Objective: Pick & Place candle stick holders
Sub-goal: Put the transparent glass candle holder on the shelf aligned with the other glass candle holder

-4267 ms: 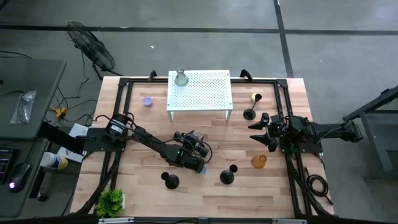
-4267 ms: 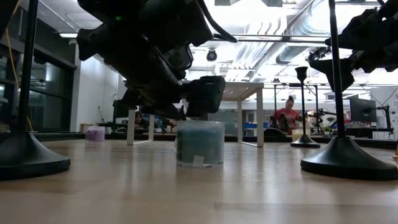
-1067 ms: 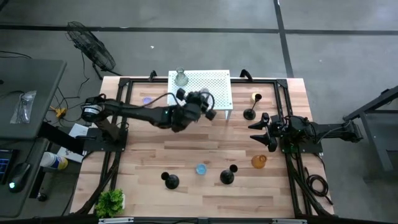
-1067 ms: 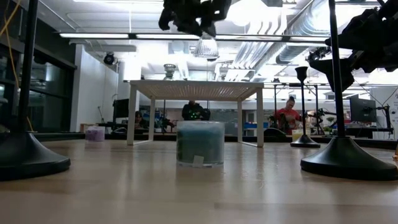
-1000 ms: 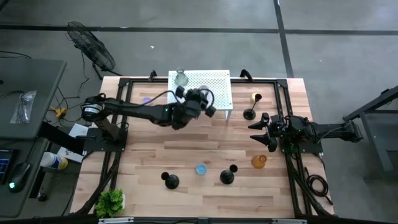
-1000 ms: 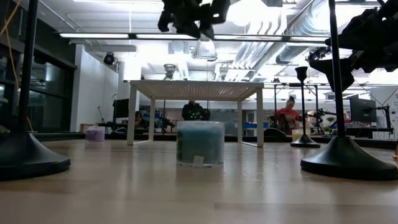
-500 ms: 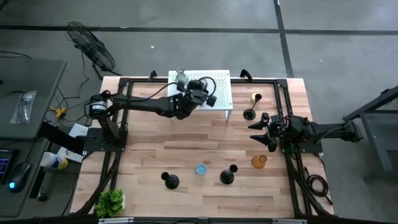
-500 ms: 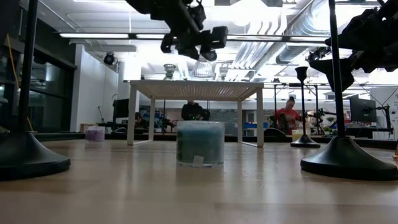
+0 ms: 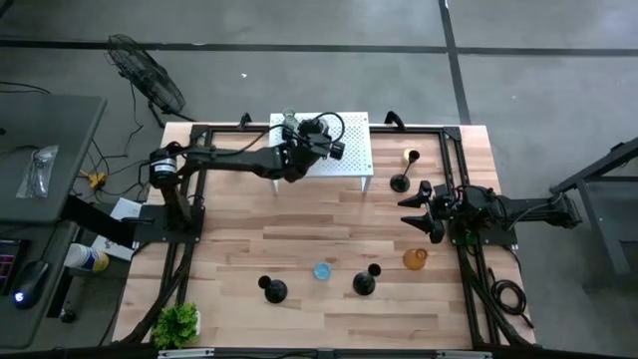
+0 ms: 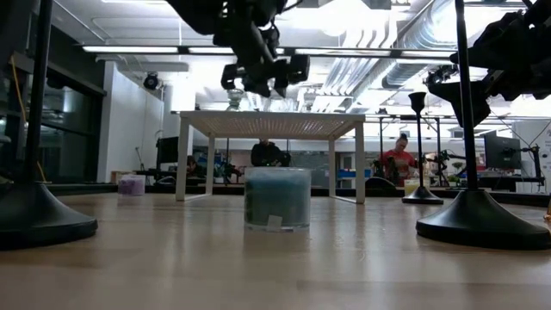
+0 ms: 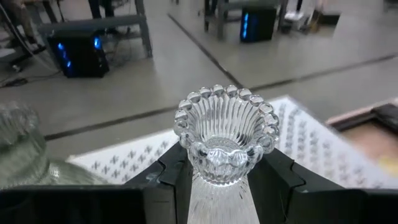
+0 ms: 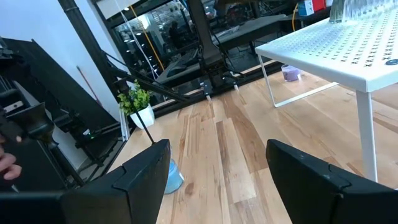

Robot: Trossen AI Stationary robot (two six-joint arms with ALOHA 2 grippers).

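My left gripper hovers over the white perforated stand, shut on a clear ribbed glass cup with a beaded rim. A second clear jar stands on the stand's far left corner. A blue cup sits on the table near the front, between two black holders. A third black holder stands at the right. My right gripper waits open at the right side, touching nothing. My left gripper pinches the clear cup's lower body between its two fingers, one on each side. The fingers reach nearly level over the stand, pointing toward the table's far edge. The cup stays about upright, mouth up, lifted clear of the stand's top.
An amber cup and a yellow cup stand near the right arm, and a purple cup left of the stand. A small green plant is at the near left corner. The black frame rails border the table.
My left gripper has carried the clear cup toward the table's far edge, over the stand, rising and rolling somewhat. It has stayed shut on the cup, which remains lifted.
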